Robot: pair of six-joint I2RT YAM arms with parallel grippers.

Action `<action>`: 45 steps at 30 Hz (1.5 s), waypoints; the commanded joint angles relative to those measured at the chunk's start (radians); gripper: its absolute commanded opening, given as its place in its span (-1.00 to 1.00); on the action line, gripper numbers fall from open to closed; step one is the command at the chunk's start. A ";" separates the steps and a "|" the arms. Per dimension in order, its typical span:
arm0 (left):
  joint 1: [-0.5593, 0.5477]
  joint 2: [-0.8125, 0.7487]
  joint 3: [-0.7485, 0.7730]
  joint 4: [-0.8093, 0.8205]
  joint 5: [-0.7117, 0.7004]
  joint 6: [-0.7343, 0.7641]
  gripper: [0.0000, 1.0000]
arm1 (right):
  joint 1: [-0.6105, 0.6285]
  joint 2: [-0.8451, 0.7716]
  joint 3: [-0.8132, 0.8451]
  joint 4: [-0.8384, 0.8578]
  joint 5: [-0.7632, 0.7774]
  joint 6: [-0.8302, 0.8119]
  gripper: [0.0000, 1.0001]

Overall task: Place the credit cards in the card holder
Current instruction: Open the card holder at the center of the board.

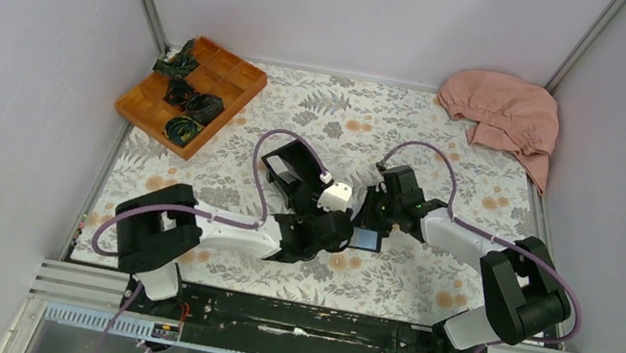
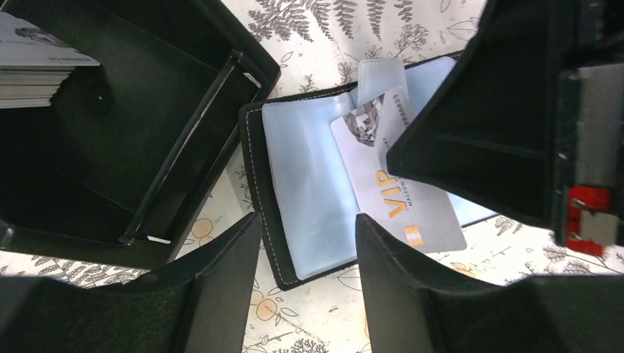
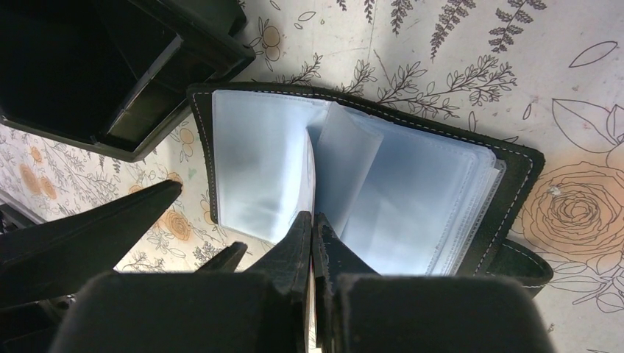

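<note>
Sliding one credit card [image 2: 390, 191] into the card holder [image 2: 302, 184] looks like the step in hand; on the left, the black box [image 2: 147, 147] has a stack of credit cards [image 2: 33, 70] in one corner; the left gripper [image 2: 307, 224] hangs released with nothing in it, just over the near edge of the card holder; the card holder lies open on the bench [image 1: 448, 161], right beside the box; further right, the right gripper [image 3: 313, 220] is clenched and seems to pinch that one card, whose far end sits at a clear pocket; next, I think, the card must go straight into the pocket, slowly, so the soft pocket does not fold; counting from the left: one orange tray [image 1: 235, 75] with four dark bundles [image 1: 183, 129], one black box, one stack too tight to count, one card holder, one card out, two grippers, one pink cloth [image 1: 503, 113].
</note>
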 commanded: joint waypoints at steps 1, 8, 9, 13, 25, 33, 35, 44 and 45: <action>0.017 0.040 0.017 0.061 -0.034 0.031 0.10 | 0.027 0.008 -0.024 -0.040 0.038 -0.013 -1.00; 0.027 0.136 0.012 0.063 -0.041 0.002 -0.11 | 0.028 -0.029 -0.024 -0.065 0.043 -0.018 -1.00; 0.027 0.147 0.014 0.057 -0.044 -0.003 -0.14 | 0.028 -0.041 -0.022 -0.069 0.043 -0.018 -1.00; 0.031 0.169 0.011 0.038 -0.052 -0.021 -0.18 | 0.028 -0.106 -0.004 -0.112 0.066 -0.022 -1.00; 0.035 0.165 -0.046 0.042 -0.027 -0.062 -0.20 | 0.027 -0.173 0.059 -0.259 0.219 -0.069 -1.00; 0.035 0.162 -0.065 0.033 -0.001 -0.082 -0.22 | 0.026 -0.246 0.090 -0.314 0.281 -0.066 -1.00; 0.034 0.162 -0.074 0.034 0.003 -0.088 -0.23 | 0.026 -0.254 0.104 -0.329 0.282 -0.066 -1.00; 0.034 0.161 -0.098 0.044 0.018 -0.100 -0.25 | 0.026 -0.274 0.159 -0.297 0.182 -0.020 -1.00; 0.033 0.159 -0.098 0.044 0.021 -0.101 -0.26 | 0.026 -0.264 0.160 -0.284 0.168 -0.014 -1.00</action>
